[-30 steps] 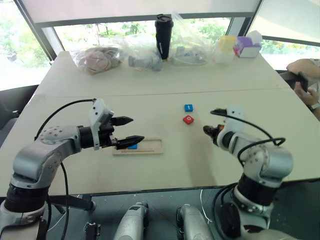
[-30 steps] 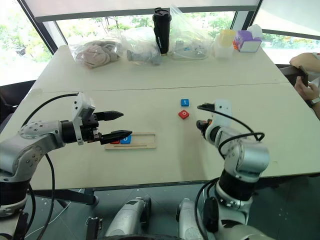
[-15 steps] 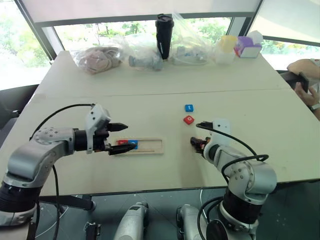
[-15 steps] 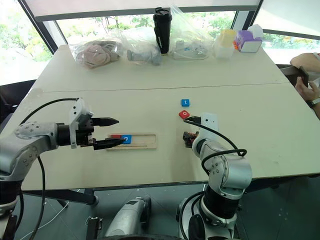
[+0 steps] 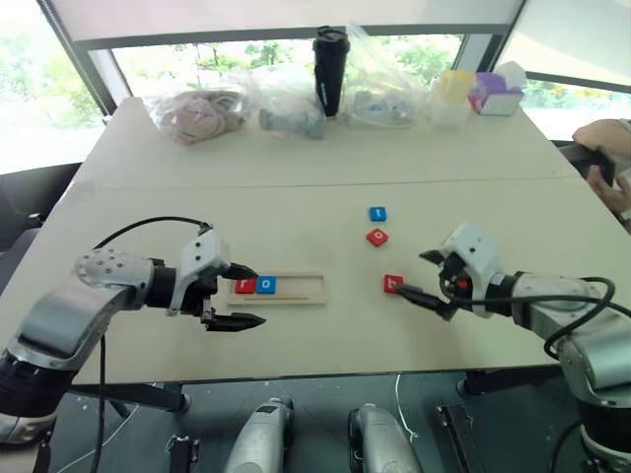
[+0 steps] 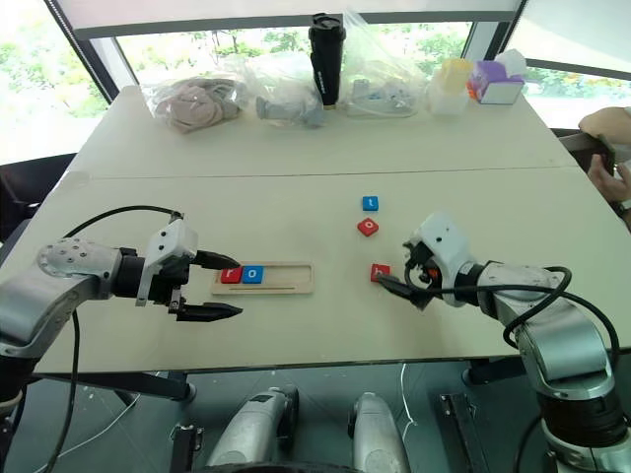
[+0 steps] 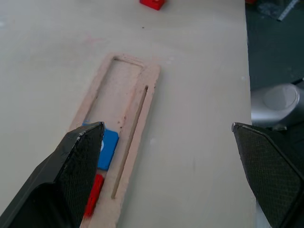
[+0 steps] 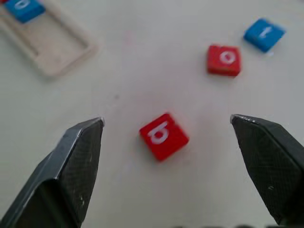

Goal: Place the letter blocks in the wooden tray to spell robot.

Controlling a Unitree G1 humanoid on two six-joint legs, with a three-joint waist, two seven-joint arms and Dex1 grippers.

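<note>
Two of five placed: red r block (image 5: 245,286) and blue o block (image 5: 266,285) at left end of wooden tray (image 5: 306,288). Third letter in hand. Red b block (image 8: 163,135) flat on table (image 5: 296,217), right of tray, between spread fingers of right gripper (image 8: 178,161), ungripped. Red o block (image 5: 377,236) and blue t block (image 5: 377,213) farther off. Left gripper (image 5: 244,296) spread, empty, near tray's left end. Next, likely: close on b, carry left, set beside blue o.

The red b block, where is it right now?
The red b block lies on the table, right of the wooden tray, just off the open right gripper.
</note>
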